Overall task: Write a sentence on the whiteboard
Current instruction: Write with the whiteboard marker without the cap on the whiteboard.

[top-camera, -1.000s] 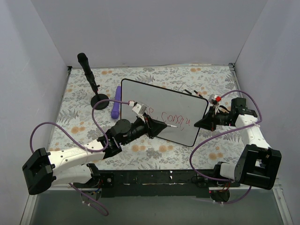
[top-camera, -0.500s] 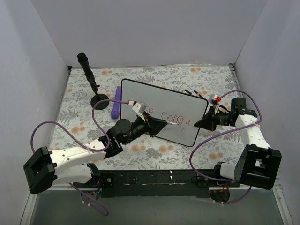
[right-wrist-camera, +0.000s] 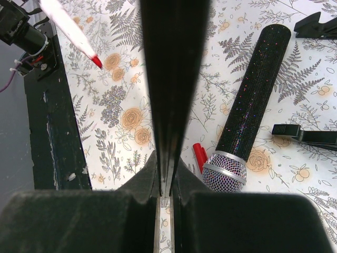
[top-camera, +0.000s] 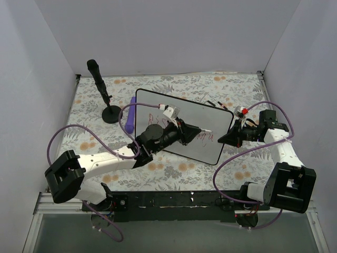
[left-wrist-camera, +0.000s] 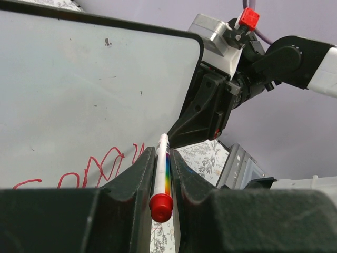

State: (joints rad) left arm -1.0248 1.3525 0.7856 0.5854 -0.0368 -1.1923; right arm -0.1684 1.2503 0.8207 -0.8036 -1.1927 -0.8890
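Observation:
The whiteboard, glossy white with a black rim, lies tilted on the floral table. The sentence is thin red handwriting across its middle; in the left wrist view its last letters show just left of the pen. My left gripper is shut on a white marker with a rainbow stripe and red end, its tip over the board's right part. My right gripper is shut on the whiteboard's right edge, seen edge-on in the right wrist view.
A black stand and a purple object are left of the board. The right wrist view shows a glittery black microphone, a red cap and black clips on the floral cloth.
My left arm has swung farther over the board, carrying the marker tip right and slightly up. Red letters on the board's left part are now uncovered. The right arm has not moved.

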